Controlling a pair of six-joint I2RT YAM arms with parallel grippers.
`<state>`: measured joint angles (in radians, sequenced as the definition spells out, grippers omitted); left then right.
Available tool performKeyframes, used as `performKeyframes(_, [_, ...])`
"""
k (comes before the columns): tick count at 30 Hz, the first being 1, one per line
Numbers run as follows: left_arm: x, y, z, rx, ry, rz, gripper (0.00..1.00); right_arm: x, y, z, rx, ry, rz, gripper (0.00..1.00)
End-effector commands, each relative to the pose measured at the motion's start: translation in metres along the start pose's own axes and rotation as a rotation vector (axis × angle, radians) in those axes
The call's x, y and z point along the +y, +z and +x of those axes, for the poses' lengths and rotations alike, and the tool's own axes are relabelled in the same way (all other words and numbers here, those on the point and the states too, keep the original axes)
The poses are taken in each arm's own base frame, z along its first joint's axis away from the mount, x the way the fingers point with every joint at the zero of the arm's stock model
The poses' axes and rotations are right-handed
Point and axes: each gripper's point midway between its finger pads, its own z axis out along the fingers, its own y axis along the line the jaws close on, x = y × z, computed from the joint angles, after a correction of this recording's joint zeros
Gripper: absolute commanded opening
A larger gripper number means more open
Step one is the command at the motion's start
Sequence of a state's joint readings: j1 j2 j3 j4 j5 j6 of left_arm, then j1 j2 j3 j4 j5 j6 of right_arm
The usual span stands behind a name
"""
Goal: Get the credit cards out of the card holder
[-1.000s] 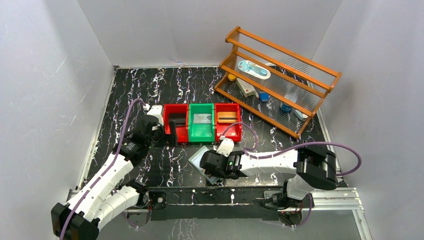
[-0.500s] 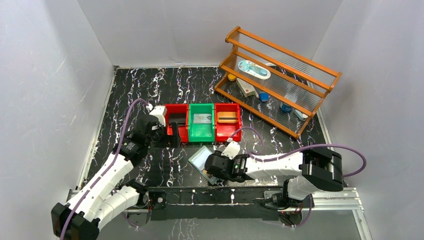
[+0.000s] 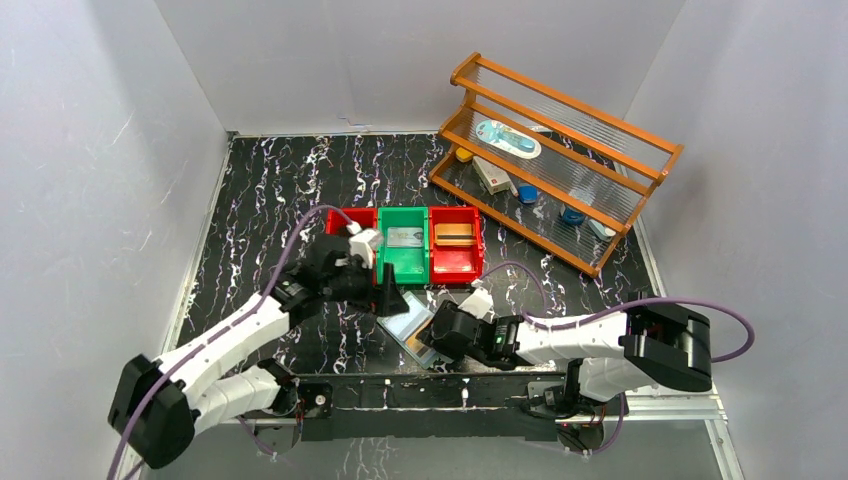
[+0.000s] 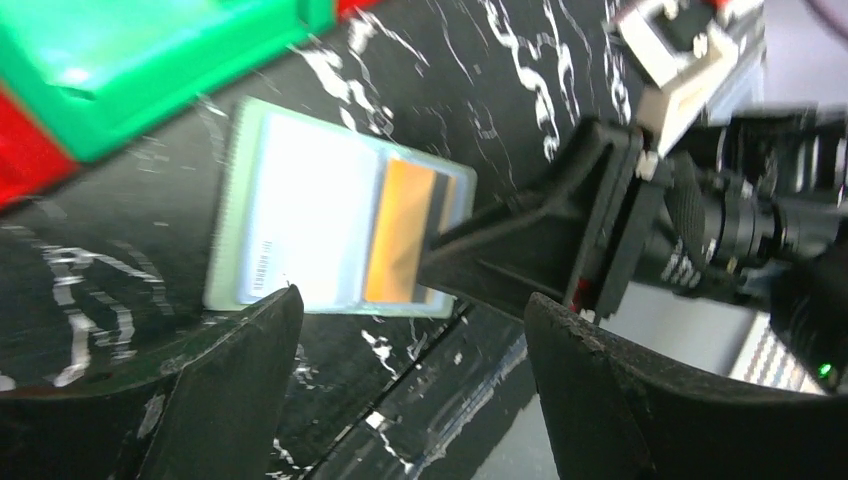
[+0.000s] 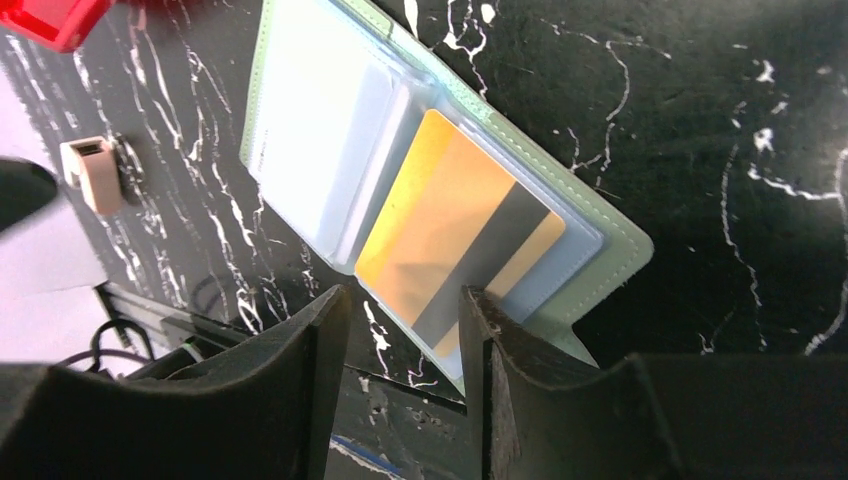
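Card holder open near the bench's front edge, gold card sleeved
Right fingers apart at its edge; left fingers wide, empty: pinch card next.

Bright, even overhead light, soft shadows. Left wrist view motion-blurred, green bin smeared; glare whitens sleeves of the card holder.

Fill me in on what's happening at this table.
The card holder lies open near the front edge of the table. The right end effector, fingers apart, sits at its near edge over a gold card still in its sleeve. The left end effector, open, hovers just by the holder. A silvery card and a tan card already lie in the bins.
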<state>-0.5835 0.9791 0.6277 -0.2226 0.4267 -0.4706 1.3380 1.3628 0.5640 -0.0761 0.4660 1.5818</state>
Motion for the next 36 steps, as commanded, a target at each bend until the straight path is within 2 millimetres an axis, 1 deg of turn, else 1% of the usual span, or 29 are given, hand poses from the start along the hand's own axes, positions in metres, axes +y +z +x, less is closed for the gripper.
performKeyframes(1, [-0.029, 0.019, 0.019, 0.086, 0.058, 0.053, 0.77, -0.052, 0.011, 0.009, 0.059, -0.064, 0.109, 0.53])
performKeyframes(4, [-0.027, 0.034, 0.035, 0.138, 0.052, 0.035, 0.71, -0.061, 0.012, 0.006, 0.042, -0.036, 0.145, 0.52])
performKeyframes(7, [-0.024, 0.043, 0.044, 0.174, 0.027, 0.020, 0.66, -0.063, 0.010, 0.004, 0.036, -0.027, 0.149, 0.49])
performKeyframes(13, [-0.023, 0.055, 0.052, 0.216, 0.041, 0.017, 0.59, -0.074, 0.005, -0.005, -0.001, -0.003, 0.158, 0.48])
performKeyframes(17, [-0.031, 0.061, 0.059, 0.275, 0.014, 0.051, 0.56, -0.080, 0.005, -0.003, 0.010, 0.013, 0.138, 0.48])
performKeyframes(18, [-0.032, 0.063, 0.060, 0.283, 0.010, 0.052, 0.55, -0.083, 0.005, -0.001, 0.016, 0.015, 0.140, 0.48])
performKeyframes(21, [-0.031, 0.066, 0.063, 0.301, 0.006, 0.047, 0.55, -0.084, 0.006, 0.000, 0.023, 0.026, 0.143, 0.48])
performKeyframes(23, [-0.026, 0.069, 0.068, 0.316, 0.007, 0.033, 0.55, -0.085, 0.007, 0.001, 0.023, 0.026, 0.148, 0.47])
performKeyframes(27, [-0.014, 0.075, 0.076, 0.339, 0.008, -0.013, 0.55, -0.095, 0.006, 0.001, 0.020, 0.037, 0.189, 0.45])
performKeyframes(29, [-0.007, 0.077, 0.077, 0.338, 0.017, -0.042, 0.55, -0.096, 0.005, 0.000, 0.015, 0.045, 0.192, 0.44])
performKeyframes(31, [0.002, 0.077, 0.078, 0.334, 0.023, -0.091, 0.55, -0.091, 0.005, -0.002, 0.011, 0.054, 0.175, 0.44])
performKeyframes(32, [0.007, 0.078, 0.078, 0.326, 0.027, -0.113, 0.56, -0.103, 0.004, -0.002, 0.009, 0.044, 0.192, 0.44])
performKeyframes(34, [0.013, 0.078, 0.080, 0.322, 0.031, -0.137, 0.56, -0.107, 0.004, -0.002, 0.009, 0.041, 0.191, 0.44])
performKeyframes(36, [0.015, 0.078, 0.083, 0.334, 0.037, -0.139, 0.56, -0.108, 0.004, -0.002, 0.012, 0.044, 0.188, 0.44])
